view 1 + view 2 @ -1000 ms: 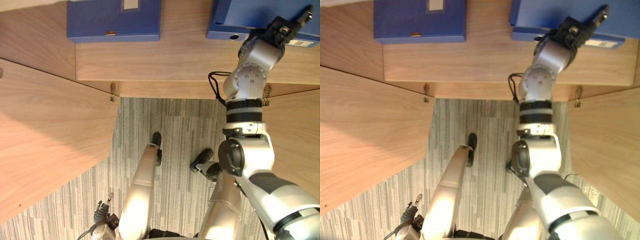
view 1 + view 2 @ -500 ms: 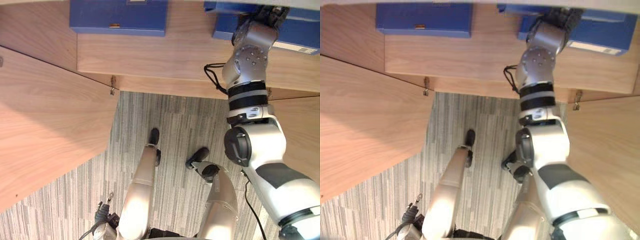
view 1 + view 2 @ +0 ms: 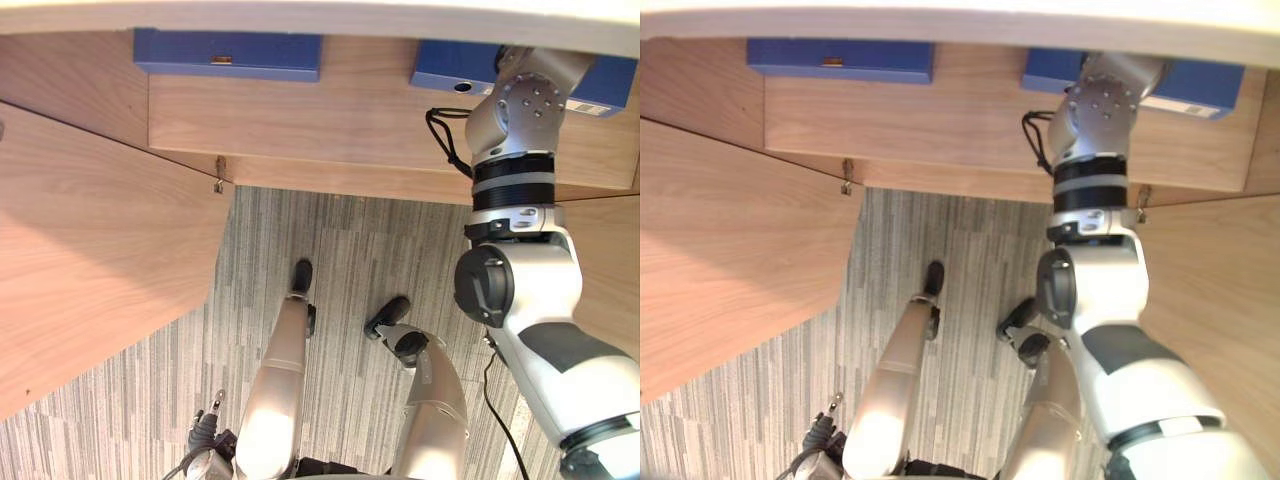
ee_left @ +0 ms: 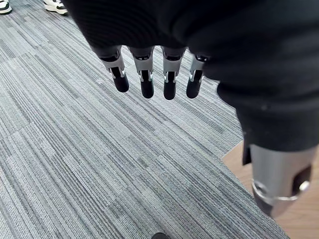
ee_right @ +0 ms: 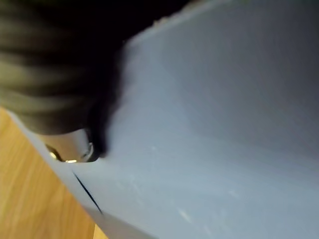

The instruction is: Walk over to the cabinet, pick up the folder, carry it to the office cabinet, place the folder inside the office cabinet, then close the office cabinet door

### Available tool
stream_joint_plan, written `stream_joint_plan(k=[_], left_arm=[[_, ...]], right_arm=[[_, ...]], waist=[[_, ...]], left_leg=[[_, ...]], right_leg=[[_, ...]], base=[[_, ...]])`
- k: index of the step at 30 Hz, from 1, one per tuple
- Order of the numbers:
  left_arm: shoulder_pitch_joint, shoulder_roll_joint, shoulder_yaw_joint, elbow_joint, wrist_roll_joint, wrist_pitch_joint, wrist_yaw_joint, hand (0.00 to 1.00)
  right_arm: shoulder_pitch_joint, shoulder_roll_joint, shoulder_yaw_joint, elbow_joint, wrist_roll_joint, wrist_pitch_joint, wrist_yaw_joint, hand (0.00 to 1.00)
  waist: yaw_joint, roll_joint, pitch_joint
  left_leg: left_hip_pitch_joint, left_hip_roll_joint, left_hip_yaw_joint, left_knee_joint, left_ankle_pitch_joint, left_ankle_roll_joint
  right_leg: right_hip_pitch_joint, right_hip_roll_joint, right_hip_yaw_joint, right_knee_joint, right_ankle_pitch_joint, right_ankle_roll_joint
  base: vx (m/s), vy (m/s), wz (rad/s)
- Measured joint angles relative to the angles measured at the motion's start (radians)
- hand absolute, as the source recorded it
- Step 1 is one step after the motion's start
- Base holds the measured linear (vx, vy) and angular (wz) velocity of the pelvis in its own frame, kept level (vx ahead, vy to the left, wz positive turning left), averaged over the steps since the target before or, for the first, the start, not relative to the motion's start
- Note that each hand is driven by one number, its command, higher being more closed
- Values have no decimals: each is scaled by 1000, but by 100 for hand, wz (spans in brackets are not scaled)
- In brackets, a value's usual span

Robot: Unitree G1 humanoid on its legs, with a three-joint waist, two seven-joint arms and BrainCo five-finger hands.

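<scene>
**Right arm at the cabinet, both doors open.** The right robot hand [image 5: 50,69] lies against the blue folder [image 5: 224,129] — in its wrist view we see the dark ribbed cover close against the folder's flat blue face, with a strip of wood beside it. Whether this robot hand is apart, together or clamped on the folder we cannot tell.

In the eye views the right arm reaches to the far right, where the folder rests on the cabinet shelf [image 3: 330,120]. The wrist covers part of the folder's near edge. A round hole shows in that edge to the left of the wrist, and a pale label to the right of it.

A second blue folder [image 3: 228,55] rests at the far left of the same shelf, well apart from the first. A pale board [image 3: 300,15] runs across above both folders.

The left door [image 3: 100,260] and the right door [image 3: 610,260] stand open, each swung toward the near side. A small metal hinge [image 3: 218,172] shows where the left door meets the shelf. Between the doors lies grey striped carpet [image 3: 350,250].

The left robot hand [image 4: 147,79] hangs low over this carpet — its fingers are straight and apart, holding nothing. In its wrist view we also see a person's white shoes [image 4: 55,5] standing on the carpet beyond the fingertips.
</scene>
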Motion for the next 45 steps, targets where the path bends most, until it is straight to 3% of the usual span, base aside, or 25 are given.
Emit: stream_joint_plan(k=[2,3,8,12,18,34,45], left_arm=[[0,0,0,0,-2,0,0,0],[0,0,0,0,-2,0,1,0],[0,0,0,1,-12,-1,2,0],[0,0,0,1,-27,-5,11,0],[-1,0,-4,1,-28,-6,16,0],[-4,21,-67,13,-59,-8,23,0],[-7,42,-112,20,-67,-5,24,0]], right_arm=[[0,0,0,0,-2,5,-11,100],[0,-1,0,0,-4,6,-18,0],[0,-7,1,0,-48,21,-35,0],[0,-14,4,10,-162,89,-56,0],[1,-12,6,20,-199,122,-58,0],[161,60,-1,50,-198,131,-58,0],[220,100,-69,49,-195,124,-57,0]], waist=[[0,0,0],[-1,0,0],[-2,-5,-3],[-8,-11,-6],[-11,-11,-7],[-17,-14,-20],[-24,-14,-23]], left_leg=[[2,0,0,-2,1,0],[4,0,0,-3,1,0],[12,0,-1,-17,7,-2],[12,7,-1,-22,10,-3],[12,12,-1,-21,12,-4],[26,25,15,-27,18,-7],[-21,36,40,59,-14,6]], right_leg=[[1,0,0,-1,0,0],[3,1,0,-3,0,0],[13,4,-6,-17,5,-2],[16,16,-7,-35,15,-2],[16,21,-7,-36,18,-6],[16,32,5,-40,23,-12],[-42,27,50,22,22,-12]], base=[[0,17,0],[0,0,0],[0,0,0],[-1,23,-4],[-6,10,-1],[-5,25,-2],[-49,44,-10]])
